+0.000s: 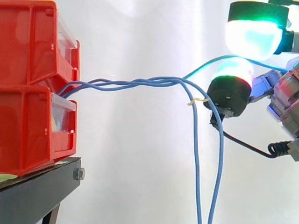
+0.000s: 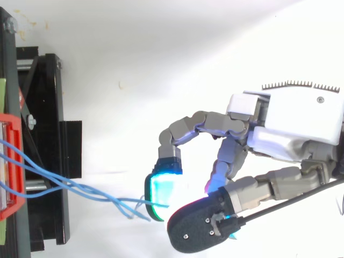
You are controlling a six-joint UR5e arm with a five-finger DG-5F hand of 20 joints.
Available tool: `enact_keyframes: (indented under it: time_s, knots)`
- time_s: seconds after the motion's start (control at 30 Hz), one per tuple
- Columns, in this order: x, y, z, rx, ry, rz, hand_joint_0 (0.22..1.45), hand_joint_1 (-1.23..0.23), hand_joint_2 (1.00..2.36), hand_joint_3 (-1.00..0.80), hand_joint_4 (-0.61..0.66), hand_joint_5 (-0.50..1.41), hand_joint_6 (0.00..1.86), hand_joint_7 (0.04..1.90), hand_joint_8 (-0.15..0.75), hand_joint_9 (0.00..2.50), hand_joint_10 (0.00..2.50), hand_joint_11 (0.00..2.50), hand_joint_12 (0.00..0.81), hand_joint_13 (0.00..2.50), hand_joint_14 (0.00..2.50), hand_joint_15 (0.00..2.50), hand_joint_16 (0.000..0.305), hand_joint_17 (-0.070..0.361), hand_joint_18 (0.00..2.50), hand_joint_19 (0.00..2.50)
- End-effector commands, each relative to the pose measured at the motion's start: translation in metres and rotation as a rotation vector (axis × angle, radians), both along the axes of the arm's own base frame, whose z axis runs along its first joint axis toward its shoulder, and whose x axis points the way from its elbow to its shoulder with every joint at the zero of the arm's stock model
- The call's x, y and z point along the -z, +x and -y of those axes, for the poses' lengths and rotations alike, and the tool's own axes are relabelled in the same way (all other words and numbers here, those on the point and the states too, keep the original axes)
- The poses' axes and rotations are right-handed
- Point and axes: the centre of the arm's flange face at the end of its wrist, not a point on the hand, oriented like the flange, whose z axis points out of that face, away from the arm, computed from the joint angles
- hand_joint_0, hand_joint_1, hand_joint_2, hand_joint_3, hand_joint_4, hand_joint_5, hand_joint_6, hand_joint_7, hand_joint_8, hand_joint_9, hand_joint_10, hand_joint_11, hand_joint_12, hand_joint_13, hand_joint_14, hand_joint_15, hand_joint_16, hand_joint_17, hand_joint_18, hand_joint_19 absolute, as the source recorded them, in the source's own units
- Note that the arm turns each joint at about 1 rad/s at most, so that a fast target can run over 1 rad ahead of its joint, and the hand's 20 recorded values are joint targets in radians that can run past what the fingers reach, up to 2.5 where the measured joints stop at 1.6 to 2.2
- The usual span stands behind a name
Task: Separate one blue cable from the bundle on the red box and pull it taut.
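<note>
Several blue cables [image 1: 131, 84] come out between two stacked red bins [image 1: 28, 46] and run twisted to the right. Two strands [image 1: 196, 163] drop straight down, tied by a small yellow band [image 1: 198, 101]. One blue cable [image 1: 205, 65] splits off and rises to the right, passing between two glowing cyan-green fingertips [image 1: 254, 35] of my hand [image 1: 229, 95]. In the top view the hand [image 2: 301, 123] reaches in from the right with its fingers curled. Its pads meet where the cable ends [image 2: 141, 203] reach them. The hand is shut on that one cable.
The red bins rest on a black stand [image 1: 37, 191] at the left, seen from above as a dark frame [image 2: 45, 134] with the red bin edge [image 2: 13, 161]. A white curtain hangs behind.
</note>
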Motion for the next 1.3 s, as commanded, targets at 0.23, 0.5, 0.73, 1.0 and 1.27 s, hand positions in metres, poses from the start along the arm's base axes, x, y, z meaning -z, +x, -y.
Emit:
enact_keyframes:
  time_s: [0.23, 0.5, 0.73, 1.0, 1.27]
  knots:
    - [-0.0009, -0.0004, 0.0, 0.001, -0.001, 0.0, 0.61, -0.77, 1.02, -0.22, -0.07, -0.05, 0.71, 1.28, 0.313, 1.46, 0.02, 0.77, 0.379, 1.21, 0.01, 0.36, 0.035, 0.08, 0.99, 0.57]
    - [-0.0005, -0.0011, 0.0001, -0.001, -0.003, -0.006, 0.59, -0.79, 1.02, -0.17, -0.02, -0.01, 0.65, 1.39, 0.393, 1.54, 0.01, 0.44, 0.392, 1.25, 0.01, 0.21, 0.04, 0.089, 1.07, 0.5]
    - [0.0005, -0.0009, -0.0031, -0.006, -0.004, -0.008, 0.59, -0.75, 1.01, -0.17, -0.01, 0.0, 0.64, 1.43, 0.424, 1.59, 0.01, 0.4, 0.399, 1.26, 0.01, 0.19, 0.042, 0.095, 1.1, 0.47]
    - [0.0005, -0.0009, -0.0031, -0.006, -0.004, -0.008, 0.59, -0.71, 1.01, -0.19, 0.01, 0.0, 0.63, 1.47, 0.45, 1.58, 0.01, 0.3, 0.409, 1.21, 0.0, 0.16, 0.047, 0.105, 1.11, 0.47]
    - [-0.0005, -0.0011, -0.0029, -0.004, -0.004, -0.006, 0.6, -0.65, 1.01, -0.22, 0.02, -0.02, 0.67, 1.4, 0.43, 1.47, 0.01, 0.29, 0.43, 1.1, 0.01, 0.18, 0.051, 0.114, 1.05, 0.5]
